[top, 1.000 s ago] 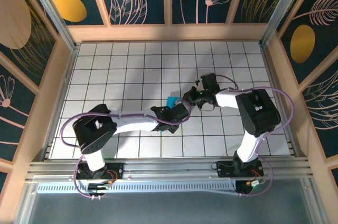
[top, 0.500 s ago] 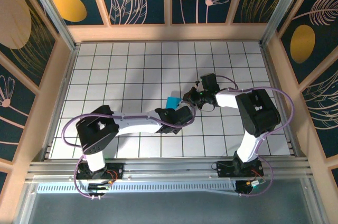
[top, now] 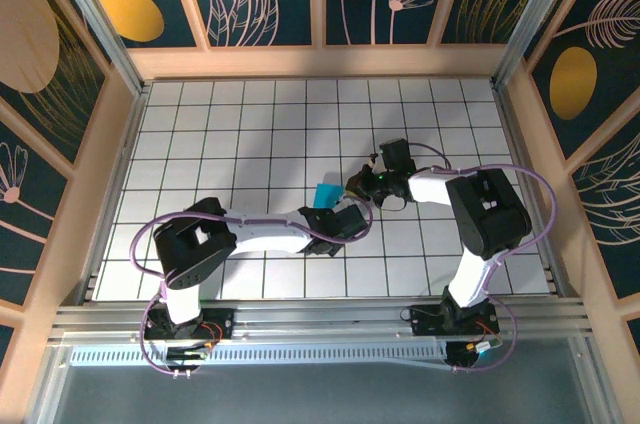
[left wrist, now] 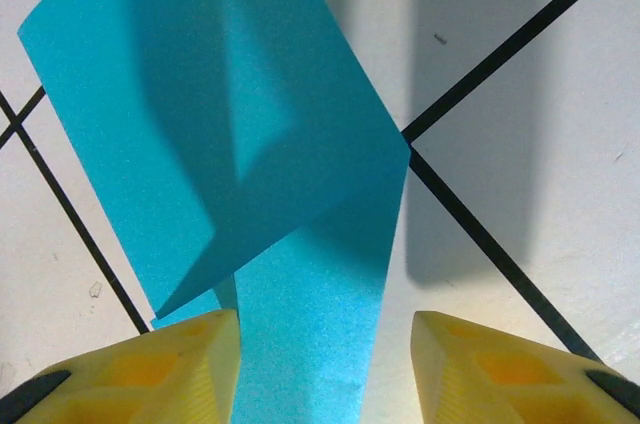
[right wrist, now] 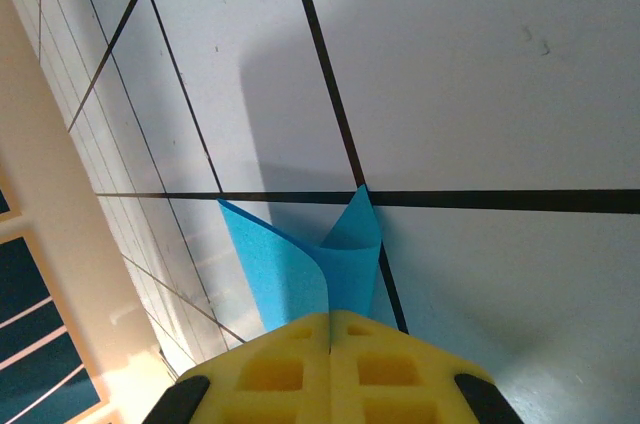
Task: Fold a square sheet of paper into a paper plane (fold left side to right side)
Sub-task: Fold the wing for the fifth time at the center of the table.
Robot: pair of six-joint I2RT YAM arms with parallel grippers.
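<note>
Right wrist view: your right gripper [right wrist: 330, 329] is pinched together on the blue paper [right wrist: 290, 274] mid-table — the fold is in hand. Your left gripper [left wrist: 325, 369] stands apart, astride it — next, likely carry the flap rightward and press the crease.

The square sheet of paper [left wrist: 250, 144] is thin blue paper, matt, with a fine grainy look. The left claw [left wrist: 325, 369] and right claw [right wrist: 330, 354] are smooth yellow plastic. The bench [right wrist: 500, 64] is smooth and white, with a few small scuffs.
</note>
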